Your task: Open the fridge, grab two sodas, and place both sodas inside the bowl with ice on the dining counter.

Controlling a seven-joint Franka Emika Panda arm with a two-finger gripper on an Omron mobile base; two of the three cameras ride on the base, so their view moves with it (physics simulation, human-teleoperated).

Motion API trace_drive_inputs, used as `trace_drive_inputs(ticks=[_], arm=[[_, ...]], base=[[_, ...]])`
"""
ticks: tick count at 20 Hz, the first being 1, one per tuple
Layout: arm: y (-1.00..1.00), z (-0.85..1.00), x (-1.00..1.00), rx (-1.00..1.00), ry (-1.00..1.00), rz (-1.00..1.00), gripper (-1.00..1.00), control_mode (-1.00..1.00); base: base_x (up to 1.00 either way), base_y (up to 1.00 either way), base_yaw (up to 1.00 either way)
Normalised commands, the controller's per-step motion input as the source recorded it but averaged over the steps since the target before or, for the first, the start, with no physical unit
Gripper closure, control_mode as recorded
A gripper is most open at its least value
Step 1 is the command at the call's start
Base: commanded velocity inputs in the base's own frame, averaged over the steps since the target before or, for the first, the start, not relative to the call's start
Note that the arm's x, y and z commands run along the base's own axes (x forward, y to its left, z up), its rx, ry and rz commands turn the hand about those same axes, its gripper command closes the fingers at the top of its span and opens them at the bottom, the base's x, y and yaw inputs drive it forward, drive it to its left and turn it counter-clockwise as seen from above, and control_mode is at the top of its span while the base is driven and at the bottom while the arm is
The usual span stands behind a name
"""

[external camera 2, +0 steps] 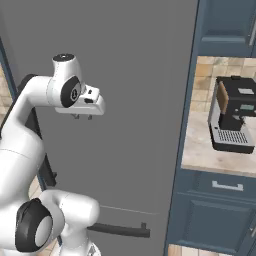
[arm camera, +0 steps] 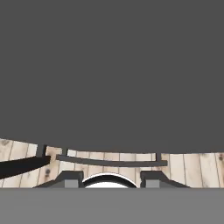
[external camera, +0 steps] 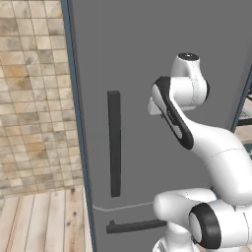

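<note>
The fridge [external camera: 157, 49] is a tall flat grey front, and its door is closed. A dark vertical bar handle [external camera: 114, 142] runs down the door's left side. A horizontal bar handle [external camera: 135, 226] crosses the lower drawer [external camera 2: 120, 230]. My gripper [external camera 2: 83, 117] hangs in front of the door at mid height and points down. Its fingers stand apart with nothing between them. In the hand view the gripper [arm camera: 111, 180] looks down the grey door [arm camera: 112, 65] to the drawer handle [arm camera: 111, 162] and the wood floor. The sodas, the bowl and the dining counter are out of view.
A tiled wall [external camera: 34, 98] and wood floor [external camera: 44, 221] lie left of the fridge. To its right, a black coffee machine [external camera 2: 232, 122] sits on a beige worktop [external camera 2: 205, 157] between blue cabinets [external camera 2: 225, 215].
</note>
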Motion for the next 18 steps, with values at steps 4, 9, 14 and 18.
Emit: trace_drive_inputs(ticks=[4, 9, 14, 18], arm=[[0.00, 0.00, -0.02, 0.00, 0.00, 0.00, -1.00, 1.00], [0.00, 0.00, 0.00, 0.00, 0.00, 0.00, -1.00, 1.00], [0.00, 0.00, 0.00, 0.00, 0.00, 0.00, -1.00, 1.00], [0.00, 0.00, 0.00, 0.00, 0.00, 0.00, -1.00, 1.00]], base=[[-0.22, 0.02, -0.01], [-0.41, 0.44, -0.05], [-0.23, 0.64, -0.21], [-0.03, 0.51, -0.29]])
